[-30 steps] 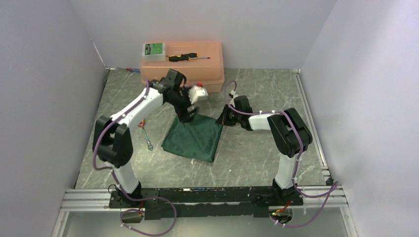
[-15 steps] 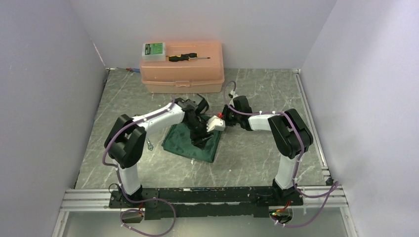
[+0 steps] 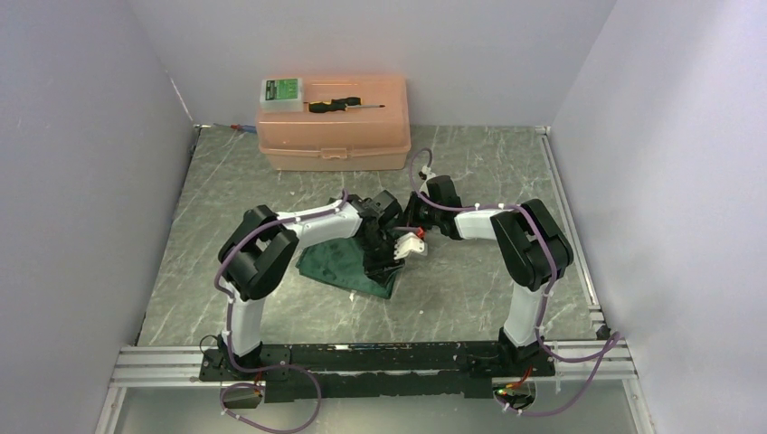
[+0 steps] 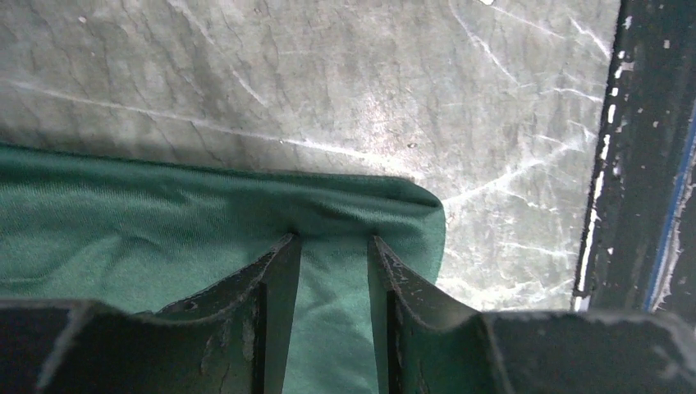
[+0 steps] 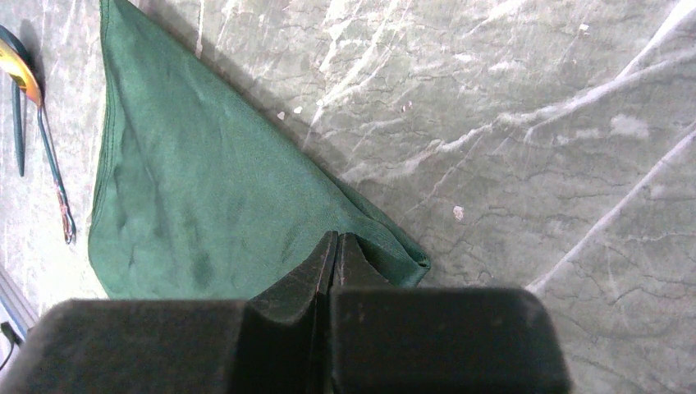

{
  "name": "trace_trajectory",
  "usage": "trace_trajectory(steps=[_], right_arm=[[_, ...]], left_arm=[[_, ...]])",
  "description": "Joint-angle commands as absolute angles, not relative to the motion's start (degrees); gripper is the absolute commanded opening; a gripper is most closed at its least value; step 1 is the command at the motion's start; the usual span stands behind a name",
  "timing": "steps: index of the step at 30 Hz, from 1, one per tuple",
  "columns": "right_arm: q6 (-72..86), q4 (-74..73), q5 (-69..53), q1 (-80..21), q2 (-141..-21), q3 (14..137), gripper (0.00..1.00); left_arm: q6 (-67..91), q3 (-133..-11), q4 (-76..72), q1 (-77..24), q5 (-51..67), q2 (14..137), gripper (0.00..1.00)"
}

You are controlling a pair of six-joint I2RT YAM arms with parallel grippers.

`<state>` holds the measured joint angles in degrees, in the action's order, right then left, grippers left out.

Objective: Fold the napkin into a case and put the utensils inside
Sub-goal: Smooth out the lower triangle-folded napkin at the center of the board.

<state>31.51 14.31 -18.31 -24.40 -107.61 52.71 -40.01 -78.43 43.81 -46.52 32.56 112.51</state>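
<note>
Slipping is risked: little of the dark green soft cloth napkin point(image 4: 123, 222) is bunched between the parted fingers point(image 4: 275, 283) of the left gripper point(image 4: 332, 240), near the shut right gripper point(image 5: 338, 238).

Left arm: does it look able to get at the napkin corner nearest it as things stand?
Likely yes. The left gripper is down on the napkin, jaws apart with cloth between them, right beside that corner. Only bare table lies beyond.

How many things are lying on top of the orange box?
3. A small green-labelled case sits at the left end of the box, and two black-handled screwdrivers lie just to the right of it. Nothing seems hidden there.
</note>
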Motion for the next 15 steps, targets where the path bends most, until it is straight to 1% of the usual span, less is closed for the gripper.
trace_trajectory(steps=[1,8,15], right_arm=[[30.9,12.8,-16.6,-24.0,-106.8,51.2,0.00],[31.2,13.1,-16.3,-23.5,-106.9,50.8,0.00],[30.9,12.5,-16.8,-23.3,-106.4,51.5,0.00]], left_arm=[[-42.1,-78.4,40.3,-48.8,29.9,113.8,0.41],[-41.6,-74.7,36.3,-54.0,21.1,115.3,0.41],[-38.0,-73.7,36.0,-55.4,11.3,118.7,0.47]])
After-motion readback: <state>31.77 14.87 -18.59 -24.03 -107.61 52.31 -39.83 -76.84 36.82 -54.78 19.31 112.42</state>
